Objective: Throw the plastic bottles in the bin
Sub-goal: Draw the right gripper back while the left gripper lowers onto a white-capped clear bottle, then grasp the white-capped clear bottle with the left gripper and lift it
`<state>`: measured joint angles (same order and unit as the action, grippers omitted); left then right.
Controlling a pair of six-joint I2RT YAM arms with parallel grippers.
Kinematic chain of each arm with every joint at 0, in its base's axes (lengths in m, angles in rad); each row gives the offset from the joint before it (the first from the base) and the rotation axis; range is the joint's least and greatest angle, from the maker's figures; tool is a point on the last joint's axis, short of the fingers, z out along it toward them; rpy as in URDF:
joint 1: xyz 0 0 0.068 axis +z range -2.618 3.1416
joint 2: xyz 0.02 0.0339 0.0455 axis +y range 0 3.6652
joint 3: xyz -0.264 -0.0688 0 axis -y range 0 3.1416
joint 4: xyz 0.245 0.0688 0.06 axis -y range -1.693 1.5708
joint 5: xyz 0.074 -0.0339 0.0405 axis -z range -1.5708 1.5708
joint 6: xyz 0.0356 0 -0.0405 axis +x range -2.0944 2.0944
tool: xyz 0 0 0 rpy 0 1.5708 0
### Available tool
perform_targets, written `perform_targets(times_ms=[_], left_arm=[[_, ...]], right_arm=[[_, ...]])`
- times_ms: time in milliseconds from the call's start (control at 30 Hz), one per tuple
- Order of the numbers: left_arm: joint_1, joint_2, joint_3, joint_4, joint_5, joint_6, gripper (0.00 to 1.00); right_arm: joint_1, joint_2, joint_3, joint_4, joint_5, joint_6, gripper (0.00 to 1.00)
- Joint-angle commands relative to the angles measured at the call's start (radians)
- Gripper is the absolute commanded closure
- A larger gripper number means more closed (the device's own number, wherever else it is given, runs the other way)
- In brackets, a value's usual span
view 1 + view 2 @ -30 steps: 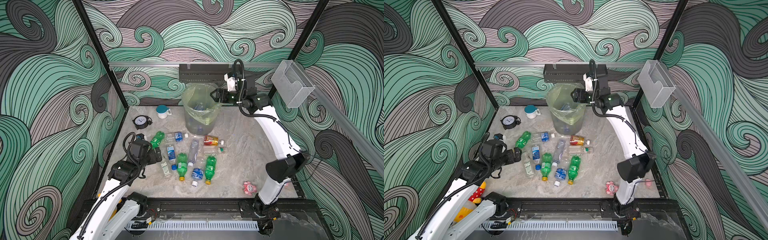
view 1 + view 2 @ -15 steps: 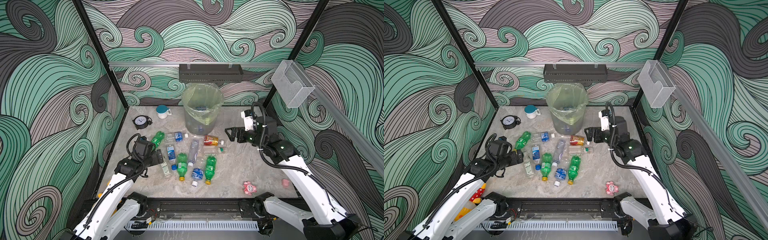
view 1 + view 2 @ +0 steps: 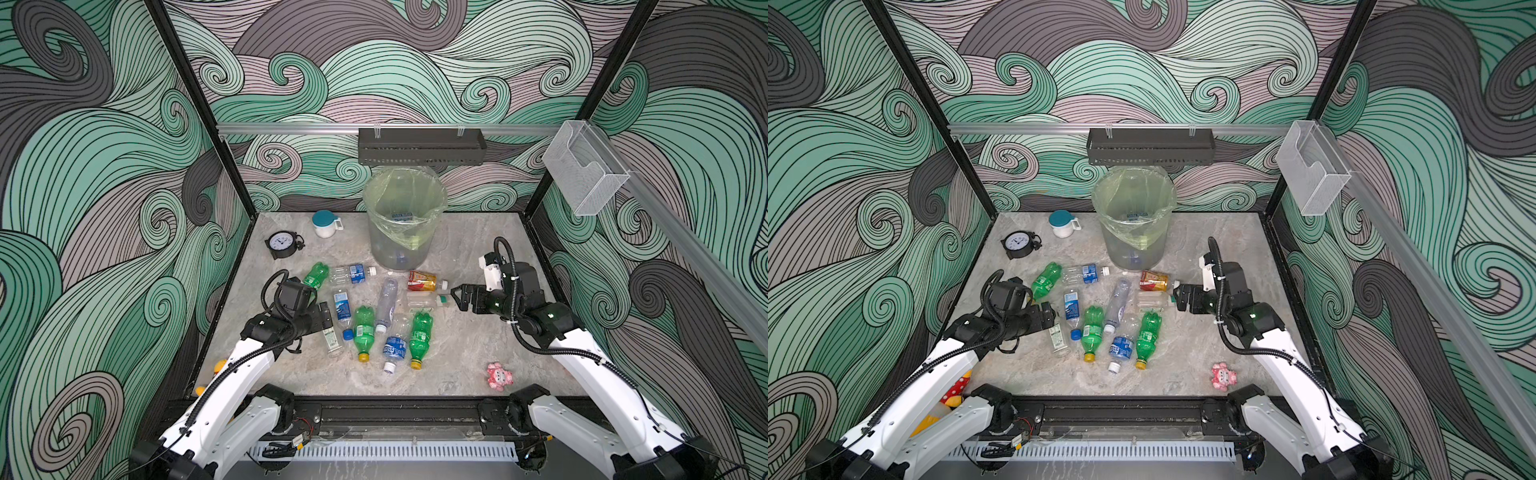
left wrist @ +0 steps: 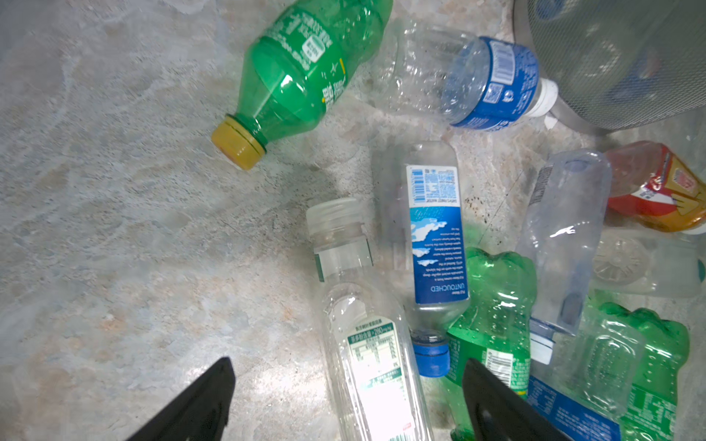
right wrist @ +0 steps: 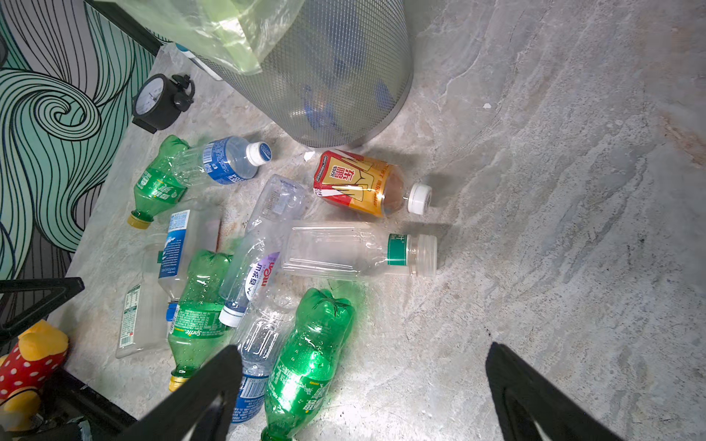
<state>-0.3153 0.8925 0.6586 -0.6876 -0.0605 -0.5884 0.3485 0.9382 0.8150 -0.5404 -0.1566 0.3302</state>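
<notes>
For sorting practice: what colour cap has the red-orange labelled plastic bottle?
White cap; right wrist view shows it best.

- The left arm (image 3: 249, 365) is wearing smooth white shells on its long links, with rounded black joints sitting between them.
- The right arm (image 3: 598, 378) is showing the same white-and-black build, and a small green light (image 3: 1250, 316) is glowing on its black forearm joint.
- A black ribbed cable (image 3: 264, 291) is looping over the left wrist; another is arching over the right wrist, past a white bracket (image 3: 490, 272).
- Black pointed fingers (image 4: 206, 401) are tapering off the left gripper (image 4: 347, 366); the right gripper (image 5: 365, 353) is carrying a matching pair.
</notes>
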Motion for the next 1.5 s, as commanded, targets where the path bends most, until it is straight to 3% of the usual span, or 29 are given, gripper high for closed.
perform_targets(times_ms=[0, 233, 800, 1100, 1233, 1467], left_arm=[[0.006, 0.042, -0.028, 0.070, 0.051, -0.041, 0.07], [0.003, 0.175, -0.033, 0.103, 0.069, -0.047, 0.07], [-0.010, 0.255, -0.106, 0.198, 0.095, -0.083, 0.16], [-0.010, 0.281, -0.099, 0.204, 0.096, -0.109, 0.40], [-0.010, 0.272, -0.091, 0.182, 0.085, -0.119, 0.55], [-0.010, 0.160, -0.058, 0.083, 0.027, -0.123, 0.62]], right_arm=[[-0.003, 0.004, -0.025, 0.031, 0.006, 0.025, 0.00], [-0.003, 0.025, -0.030, 0.030, -0.003, 0.044, 0.01], [-0.003, 0.052, -0.073, 0.037, 0.002, 0.056, 0.01], [-0.002, 0.055, -0.082, 0.030, 0.013, 0.050, 0.01], [0.000, 0.066, -0.074, 0.009, 0.035, 0.047, 0.02], [-0.002, 0.063, -0.074, -0.007, 0.036, 0.045, 0.02]])
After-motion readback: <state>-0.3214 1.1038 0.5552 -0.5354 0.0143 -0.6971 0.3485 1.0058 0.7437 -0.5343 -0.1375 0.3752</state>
